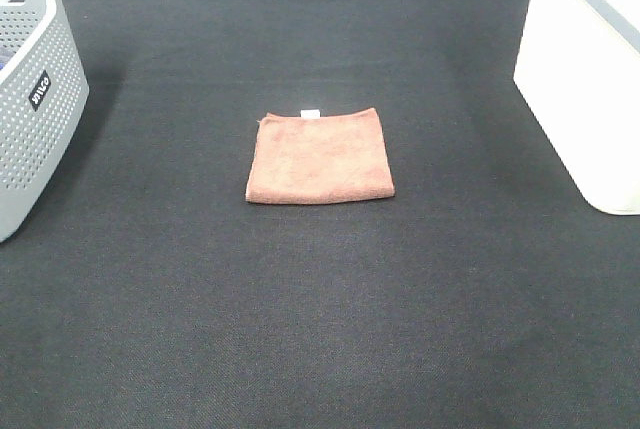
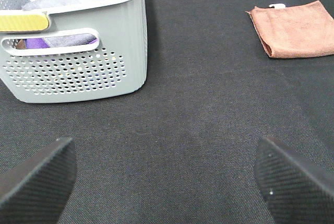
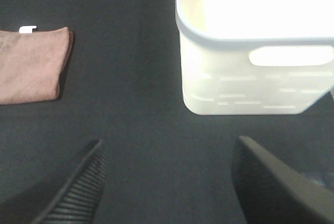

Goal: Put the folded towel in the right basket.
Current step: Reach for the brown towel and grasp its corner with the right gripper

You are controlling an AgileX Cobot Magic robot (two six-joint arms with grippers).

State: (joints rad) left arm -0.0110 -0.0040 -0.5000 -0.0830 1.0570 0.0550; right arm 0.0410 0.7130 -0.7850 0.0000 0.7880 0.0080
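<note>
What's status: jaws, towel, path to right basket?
Both jaws open, empty. Folded towel flat on the mat, untouched. Right basket stands apart to its right; nothing lies between.

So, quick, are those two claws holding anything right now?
Left gripper: open, holding nothing.
Right gripper: open, holding nothing.

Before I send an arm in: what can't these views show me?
Right basket interior: washed out by glare, right wrist view; cropped in exterior high.
Grey basket contents: mostly behind its wall, left wrist view.
Left fingers, right fingers: cropped by wrist frames.
</note>
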